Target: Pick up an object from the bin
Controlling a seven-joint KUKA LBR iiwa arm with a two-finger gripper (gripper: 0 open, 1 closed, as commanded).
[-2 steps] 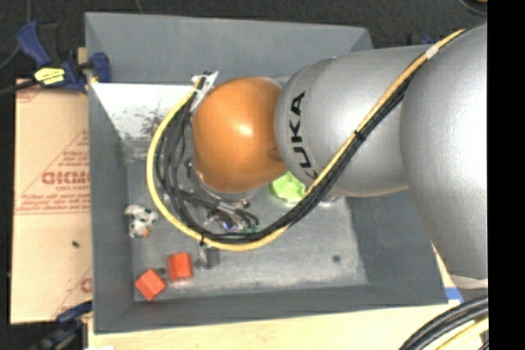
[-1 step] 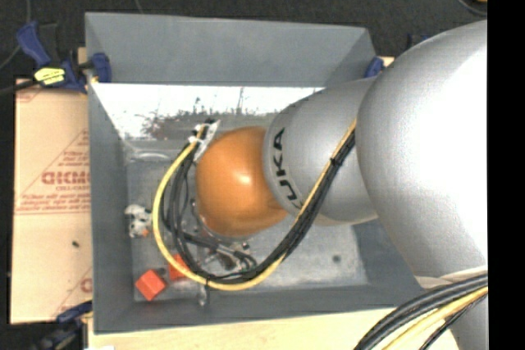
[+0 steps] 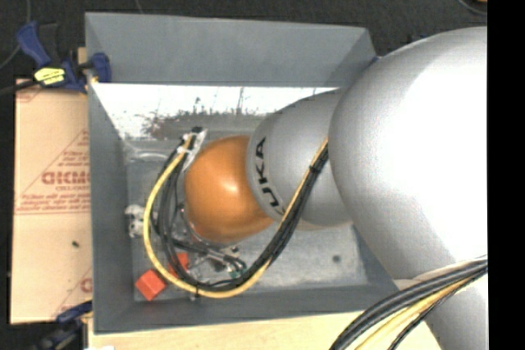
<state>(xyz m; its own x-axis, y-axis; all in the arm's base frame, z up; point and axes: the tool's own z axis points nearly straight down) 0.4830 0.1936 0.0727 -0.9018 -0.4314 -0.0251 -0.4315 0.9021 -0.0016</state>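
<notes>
Grey metal bin (image 3: 105, 176), arm in from the right, wrist low over the left half of the floor. Orange cover (image 3: 220, 188) on the wrist sits above the gripper (image 3: 197, 256) and hides most of it; only dark hardware shows under the dome's lower edge. Cannot tell whether the gripper is open or closed, nor whether it has anything in it. Yellow cable (image 3: 209, 293) loops from the top of the cover, down its left side and round beneath the hardware, bundled with black leads. Nearest loose thing: a small orange-red block (image 3: 148, 285), squarish with flat faces, lying on the floor in the near-left corner close to the left wall. It sits just outside the cable loop, below and left of the gripper, near it but apart, and not under the cover. Second thing: a small pale grey-white piece (image 3: 134, 220), irregular in shape, against the left wall farther up, left of the cable and apart from the gripper. A red speck among the dark hardware; unclear whether it is robot or object.
</notes>
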